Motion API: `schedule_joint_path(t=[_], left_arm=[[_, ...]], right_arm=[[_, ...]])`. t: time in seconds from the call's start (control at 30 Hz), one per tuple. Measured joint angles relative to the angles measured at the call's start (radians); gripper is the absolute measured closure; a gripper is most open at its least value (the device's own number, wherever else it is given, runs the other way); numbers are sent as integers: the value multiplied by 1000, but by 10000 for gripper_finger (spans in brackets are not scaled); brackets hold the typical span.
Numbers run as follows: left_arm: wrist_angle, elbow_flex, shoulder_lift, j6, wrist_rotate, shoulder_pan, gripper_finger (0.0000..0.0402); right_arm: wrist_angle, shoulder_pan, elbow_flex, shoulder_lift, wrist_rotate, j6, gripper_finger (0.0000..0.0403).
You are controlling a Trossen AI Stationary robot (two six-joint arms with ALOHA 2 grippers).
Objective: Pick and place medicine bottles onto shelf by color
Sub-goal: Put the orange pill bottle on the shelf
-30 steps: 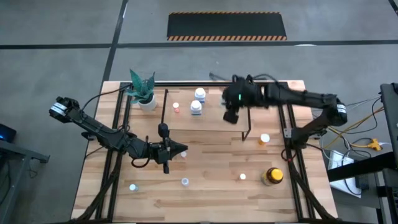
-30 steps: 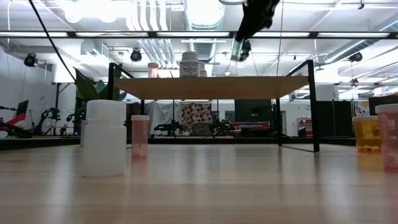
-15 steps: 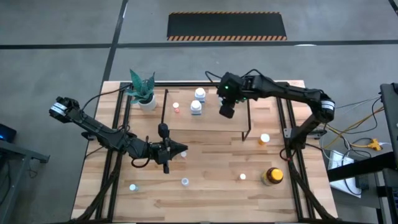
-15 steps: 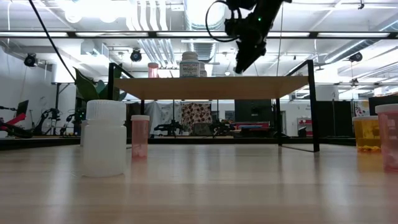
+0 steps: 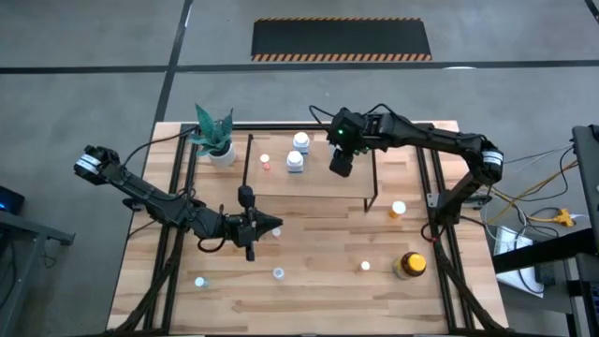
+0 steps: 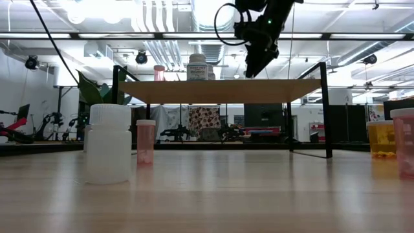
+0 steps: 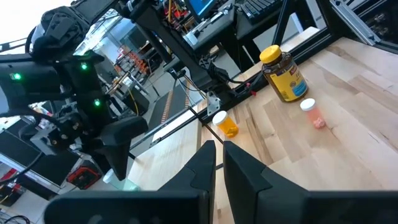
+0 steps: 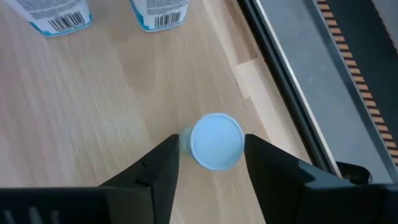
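Observation:
My right gripper (image 5: 341,167) hangs over the right half of the light-wood shelf (image 5: 314,183) and is opening around a tiny pale-capped bottle (image 8: 216,140). In the low view it stands a little above the board (image 6: 220,90). Two white labelled bottles (image 5: 301,141) (image 5: 295,161) and a tiny pink one (image 5: 266,161) stand on the shelf to its left. My left gripper (image 5: 271,225) waits, shut, just off the shelf's near edge. More bottles stand on the table: an orange one (image 5: 399,209), the amber yellow-capped one (image 5: 409,265), and tiny ones (image 5: 365,267) (image 5: 278,273) (image 5: 200,281). My right gripper has let go of the tiny bottle between its two fingers (image 8: 163,163), which come from above and point down. They stand apart on either side of it. The bottle is upright, cap toward the wrist camera. In the low view the gripper's tip shows above the board.
A white pot with a green plant (image 5: 217,140) stands by the shelf's far left corner. Black frame rails (image 5: 178,187) (image 5: 435,197) run along both table sides. In the low view a white bottle (image 6: 108,142) and a pink one (image 6: 145,140) stand close to the camera.
My right gripper has come down from high above toward the shelf board and moved slightly toward the table's left and far edge, carrying the bottle. Over the last half second it has hardly moved.

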Motion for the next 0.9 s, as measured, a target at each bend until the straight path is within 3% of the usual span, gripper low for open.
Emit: schedule_joint_path(t=[0.27,0.57,0.9], left_arm=[[0,0,0,-1,0,0,388],[0,0,0,-2,0,0,388],[0,0,0,-3,0,0,388]], right_arm=[[-51,1,76,-7,1,48,215],[-351,80,208,-58,-8,264,230],[-450,224,34,-248,-103,696,202]])
